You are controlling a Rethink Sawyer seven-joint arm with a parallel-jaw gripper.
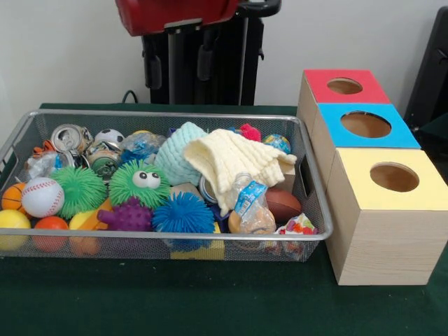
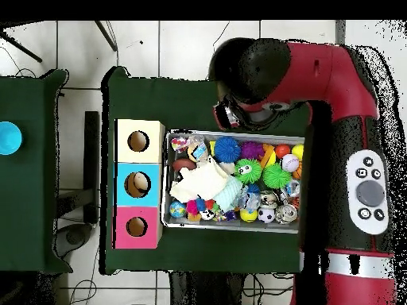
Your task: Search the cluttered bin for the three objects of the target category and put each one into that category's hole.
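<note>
The jaws are parted: the front view shows two spread fingers below the red arm (image 1: 178, 14) along the top edge, though from overhead the arm's bulk (image 2: 274, 75) hangs over the bin's edge and hides whatever is at its tip. So nothing visibly held. Below it sits the bin (image 1: 168, 236), packed full: a labelled bottle (image 1: 250, 208) with a blue-and-white wrapper lies toward the front at the box end, just beside the cream cloth (image 1: 231, 162), which drapes over the middle. Another clear, crinkly shape (image 1: 140, 145) sits near the back, possibly a second bottle, though I can't be sure; the third I can't pick out, maybe buried. Around them, spiky balls, a baseball (image 1: 42, 197), crushed cans (image 1: 68, 137). Beside the bin on the green surface (image 1: 210, 301) stand three boxes, red (image 1: 343, 86), blue (image 1: 364, 126), yellow (image 1: 392, 178), and each hole shows tan wood inside, contents not visible. My read: the job is at or near its start, with at least one bottle waiting in the bin and all the sorting left.
</note>
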